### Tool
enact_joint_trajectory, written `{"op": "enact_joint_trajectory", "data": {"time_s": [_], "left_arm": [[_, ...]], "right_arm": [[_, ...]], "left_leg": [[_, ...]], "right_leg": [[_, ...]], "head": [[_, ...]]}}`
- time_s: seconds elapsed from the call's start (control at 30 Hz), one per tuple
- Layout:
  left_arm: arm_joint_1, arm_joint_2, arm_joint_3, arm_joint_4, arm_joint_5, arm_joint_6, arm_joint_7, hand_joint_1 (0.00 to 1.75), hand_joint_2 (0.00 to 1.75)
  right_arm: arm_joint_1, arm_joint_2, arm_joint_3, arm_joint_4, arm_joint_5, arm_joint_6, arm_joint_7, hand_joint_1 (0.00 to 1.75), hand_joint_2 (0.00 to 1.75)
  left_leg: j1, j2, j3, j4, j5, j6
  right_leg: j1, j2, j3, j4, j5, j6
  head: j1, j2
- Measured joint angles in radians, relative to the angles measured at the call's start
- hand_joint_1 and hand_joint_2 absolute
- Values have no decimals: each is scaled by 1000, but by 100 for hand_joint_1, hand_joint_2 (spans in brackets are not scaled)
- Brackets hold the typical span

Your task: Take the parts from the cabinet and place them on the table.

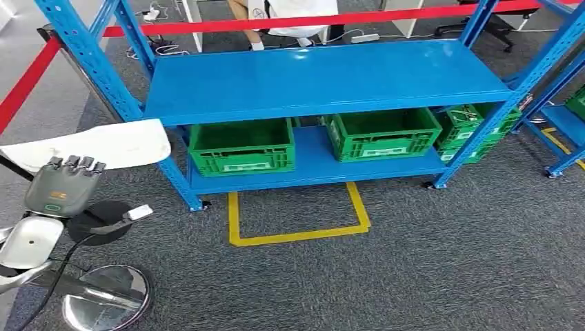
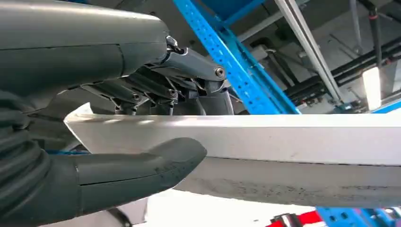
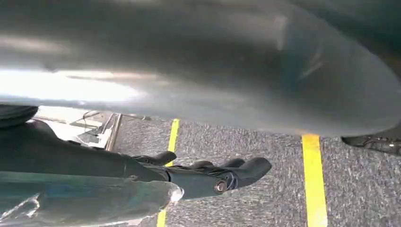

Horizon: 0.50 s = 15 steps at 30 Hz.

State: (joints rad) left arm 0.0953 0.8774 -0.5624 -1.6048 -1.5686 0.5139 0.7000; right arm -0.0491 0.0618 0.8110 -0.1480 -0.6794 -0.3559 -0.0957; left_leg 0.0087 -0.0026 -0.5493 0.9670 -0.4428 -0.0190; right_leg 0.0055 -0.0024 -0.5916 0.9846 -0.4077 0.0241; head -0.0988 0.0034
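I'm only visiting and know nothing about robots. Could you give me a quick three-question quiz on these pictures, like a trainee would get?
1. True or false: the blue metal top shelf has nothing on it.
2. What does the left hand hold? A) a flat white panel B) a red ball C) nothing
3. Fill in: the green plastic crates sit on the ___ shelf of the rack.
Key: 1 true; 2 A; 3 lower.

Grey carpet (image 1: pixel 428 276), yellow floor tape (image 1: pixel 298 236)
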Motion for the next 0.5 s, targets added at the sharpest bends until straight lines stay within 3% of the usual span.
{"op": "enact_joint_trajectory", "data": {"time_s": [0.3, 0.5], "left_arm": [[97, 19, 106, -43, 0, -11, 0, 138, 175], [110, 22, 127, -63, 0, -29, 0, 138, 175]], "right_arm": [[-4, 3, 0, 0, -13, -58, 0, 0, 0], [-4, 6, -1, 0, -29, -61, 0, 0, 0]], "left_leg": [[2, 1, -4, 0, 5, -3], [-1, 1, -8, 3, 8, 3]], "right_leg": [[2, 1, -8, 5, 1, 3], [-2, 0, -9, 5, 6, 11]], "head": [[-1, 0], [-1, 0]]}}
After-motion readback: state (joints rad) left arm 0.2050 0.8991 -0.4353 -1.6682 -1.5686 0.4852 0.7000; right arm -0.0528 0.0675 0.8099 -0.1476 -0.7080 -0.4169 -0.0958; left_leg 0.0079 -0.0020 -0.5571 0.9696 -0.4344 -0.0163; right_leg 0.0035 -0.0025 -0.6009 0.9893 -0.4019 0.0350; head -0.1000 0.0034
